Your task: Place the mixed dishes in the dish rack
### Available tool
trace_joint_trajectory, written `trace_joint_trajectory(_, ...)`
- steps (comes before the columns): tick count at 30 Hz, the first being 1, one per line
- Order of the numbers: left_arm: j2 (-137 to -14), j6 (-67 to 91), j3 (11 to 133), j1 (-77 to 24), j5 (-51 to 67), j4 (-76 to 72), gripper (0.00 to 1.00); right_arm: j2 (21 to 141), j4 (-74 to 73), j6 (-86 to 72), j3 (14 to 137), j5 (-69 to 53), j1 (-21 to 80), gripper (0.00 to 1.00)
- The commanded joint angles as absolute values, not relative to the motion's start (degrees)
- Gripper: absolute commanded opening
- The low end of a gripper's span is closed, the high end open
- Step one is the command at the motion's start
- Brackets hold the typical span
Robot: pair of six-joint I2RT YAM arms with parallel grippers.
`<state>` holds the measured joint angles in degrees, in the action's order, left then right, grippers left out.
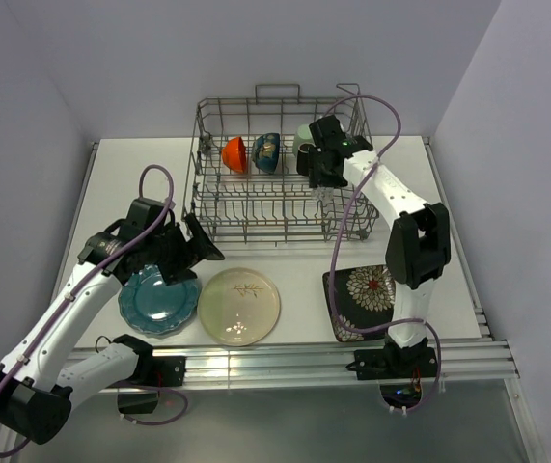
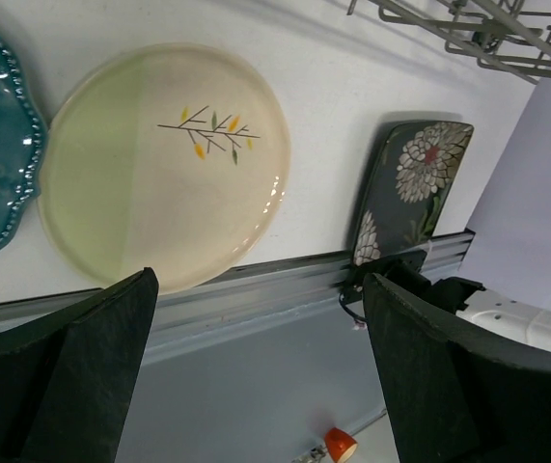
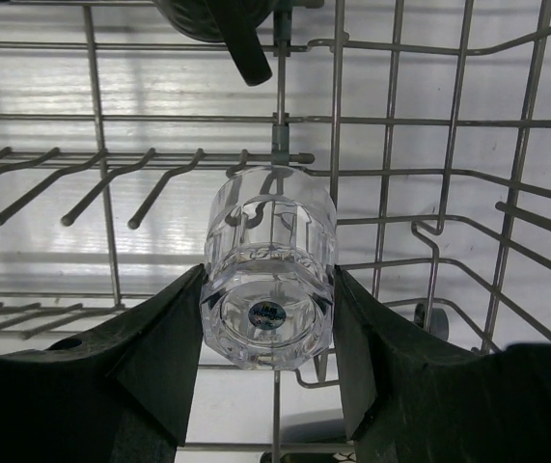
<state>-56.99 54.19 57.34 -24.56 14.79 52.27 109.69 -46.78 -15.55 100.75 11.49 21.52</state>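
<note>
The grey wire dish rack (image 1: 256, 207) stands at the back of the table. In it sit the red-orange bowl (image 1: 234, 153), the dark bowl (image 1: 266, 151) and the pale green cup (image 1: 303, 136). My right gripper (image 1: 322, 189) hangs inside the rack, shut on the clear glass (image 3: 269, 282), which is upside down with its base toward the camera. My left gripper (image 1: 198, 241) is open and empty above the teal scalloped plate (image 1: 158, 301) and the cream round plate (image 1: 240, 306). The black square floral plate (image 1: 364, 300) lies at the front right. The brown mug is in the rack beside the pale green cup.
The rack's upright tines (image 3: 101, 188) and wire floor surround the glass. A dark rounded object (image 3: 222, 24) sits at the top of the right wrist view. The table's metal front rail (image 1: 285, 352) runs along the near edge.
</note>
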Motion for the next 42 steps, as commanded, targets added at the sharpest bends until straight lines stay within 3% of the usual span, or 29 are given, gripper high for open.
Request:
trace_joint_trajectory(1,-56.16,51.86,59.06,-24.26,12.57,54.49,0.94,110.65,-45.7,-15.03,101.86,14.68,21.36,0.0)
trace_joint_trajectory(3,-55.99,51.59,58.89,-24.35,12.22,55.19,0.94,111.09,-45.62,-14.85,101.95,15.9,21.36,0.0)
trace_joint_trajectory(6,-55.63,51.5,57.75,-24.35,11.87,55.63,0.93,111.8,-45.96,-14.85,102.13,16.0,21.36,0.23)
trace_joint_trajectory(7,-55.55,51.42,56.87,-24.35,11.87,55.63,0.94,111.97,-46.14,-14.85,102.13,15.74,21.36,0.4)
trace_joint_trajectory(9,-55.37,51.24,55.73,-24.35,12.13,55.9,0.93,111.8,-46.14,-15.03,101.78,15.64,21.44,0.53)
trace_joint_trajectory(10,-55.37,51.15,54.59,-24.26,12.13,56.07,0.93,111.62,-45.97,-15.29,101.43,15.82,21.45,0.66)
trace_joint_trajectory(13,-55.11,50.72,52.22,-24.43,11.69,57.3,0.93,111.01,-45.44,-15.12,100.02,15.99,21.71,0.84)
trace_joint_trajectory(35,-48.43,55.2,43.95,-24.43,11.69,58.01,0.92,97.04,-46.14,-16.61,97.3,17.4,24.69,0.9)
trace_joint_trajectory(37,-48.69,54.85,43.68,-24.43,12.48,57.05,0.91,94.33,-46.58,-16.87,96.42,17.93,24.96,0.9)
trace_joint_trajectory(39,-49.04,53.79,43.59,-24.61,15.98,54.16,0.82,90.99,-47.37,-16.96,95.63,17.67,25.22,0.9)
trace_joint_trajectory(42,-50.0,55.27,44.64,-28.11,18.02,48.37,0.8,87.03,-48.86,-18.1,94.84,16.0,25.31,0.9)
